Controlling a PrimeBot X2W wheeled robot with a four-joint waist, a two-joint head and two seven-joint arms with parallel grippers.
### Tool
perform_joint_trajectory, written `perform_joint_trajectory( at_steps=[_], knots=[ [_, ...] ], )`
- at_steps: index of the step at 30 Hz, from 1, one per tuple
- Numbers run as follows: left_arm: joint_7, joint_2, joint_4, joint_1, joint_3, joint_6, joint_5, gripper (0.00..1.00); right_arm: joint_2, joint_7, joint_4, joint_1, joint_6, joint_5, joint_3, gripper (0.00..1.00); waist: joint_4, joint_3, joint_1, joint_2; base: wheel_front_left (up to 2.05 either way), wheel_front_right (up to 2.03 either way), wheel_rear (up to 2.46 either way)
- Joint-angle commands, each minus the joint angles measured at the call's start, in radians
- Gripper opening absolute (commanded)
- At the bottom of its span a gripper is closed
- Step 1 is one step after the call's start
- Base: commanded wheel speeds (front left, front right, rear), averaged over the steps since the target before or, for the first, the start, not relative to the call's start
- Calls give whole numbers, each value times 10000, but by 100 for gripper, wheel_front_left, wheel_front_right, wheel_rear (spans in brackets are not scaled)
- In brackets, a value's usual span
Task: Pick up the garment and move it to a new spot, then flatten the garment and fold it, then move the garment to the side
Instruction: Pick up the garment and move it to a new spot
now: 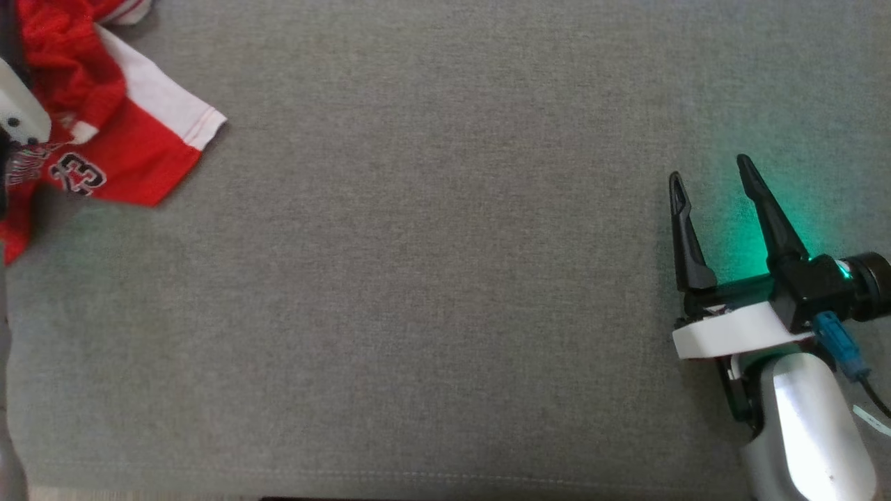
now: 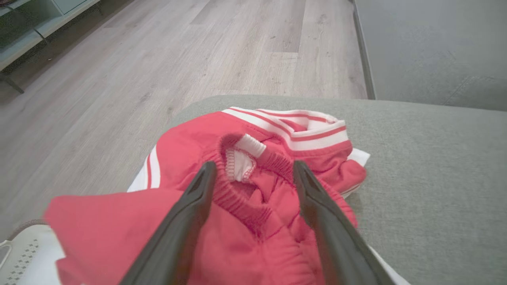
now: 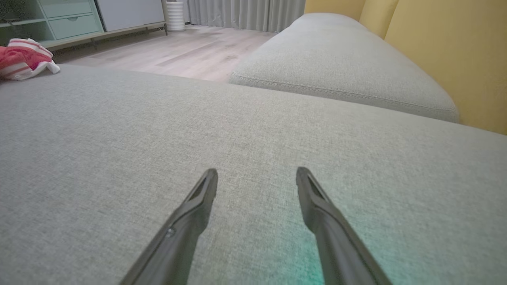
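Observation:
The garment [image 1: 111, 118] is a red and white sports piece with a printed number, lying crumpled at the far left of the grey cushion [image 1: 431, 278]. In the left wrist view the garment [image 2: 257, 198] spreads under my left gripper [image 2: 253, 172], whose two dark fingers stand open right over its elastic waistband. A white part of the left arm [image 1: 21, 111] shows at the head view's left edge. My right gripper [image 1: 710, 174] hovers open over bare cushion at the right, with nothing between its fingers. From the right wrist view the garment [image 3: 23, 59] is a small heap far off at the upper left.
Wooden floor [image 2: 158, 59] lies past the cushion's left end, with pale green drawers [image 3: 71, 19] beyond. A second grey cushion [image 3: 340, 67] and a yellow backrest [image 3: 455, 51] stand on the far side. A green glow marks the fabric near the right gripper.

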Motion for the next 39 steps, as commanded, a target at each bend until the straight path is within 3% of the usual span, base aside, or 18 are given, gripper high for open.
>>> perform_joint_trajectory(
  at_steps=[1,4,12,13,15,16,26,31,39],
  knots=[
    [-18,715,93,-474,196,303,285,100,-24,61,-420,186,75,-70,274,100,-140,170,-2,1,0,0,0],
    [-35,935,564,-620,134,863,667,100,-24,72,-467,168,75,-38,322,100,-194,227,-2,1,0,0,0],
    [512,925,1220,-685,16,1421,785,100,-24,46,-412,145,75,52,354,100,-224,292,-2,1,0,0,0],
    [585,877,1248,-671,21,1429,732,96,-24,40,-402,136,75,59,352,100,-216,296,-2,1,0,0,0],
    [664,833,1274,-645,-4,1424,684,28,-24,29,-368,115,75,70,354,100,-205,291,-2,1,0,0,0],
    [669,826,1278,-641,-7,1417,660,0,-24,19,-344,99,75,83,373,100,-203,281,-2,1,0,0,0],
    [131,1184,626,-922,-239,1264,872,0,-24,-284,225,111,75,426,378,100,-163,-930,-2,1,0,0,0],
    [-10,1399,139,-1297,-562,759,1002,0,-24,-496,725,224,75,826,399,100,-130,-2018,-2,1,0,0,0],
    [48,747,-1058,-2137,-1346,-56,828,0,-24,-762,1557,620,75,1464,320,100,-391,-3775,-2,1,0,0,0]
  ],
)
